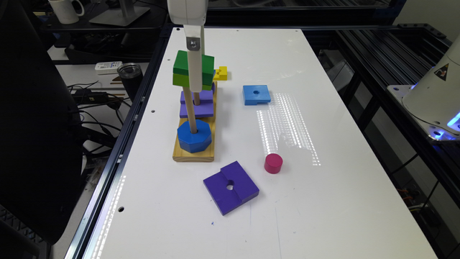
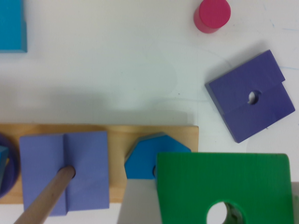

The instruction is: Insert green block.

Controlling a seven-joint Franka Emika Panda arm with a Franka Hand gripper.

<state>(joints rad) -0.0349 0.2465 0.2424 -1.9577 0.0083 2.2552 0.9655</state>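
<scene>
Evidently the gripper [image 1: 196, 77] is clamped on the green block [image 1: 184, 70], so it should centre the hole over a peg [image 1: 189, 109] before lowering.

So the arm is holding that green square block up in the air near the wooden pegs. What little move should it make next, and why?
Probably a small sideways shift, then down. The green two-layer wooden block hangs high by the pegs, and in the wrist view its round hole shows no peg tip and lies off to the side of the blue octagon block on the wooden base. The hole likely needs centring over a wooden peg before lowering.
</scene>
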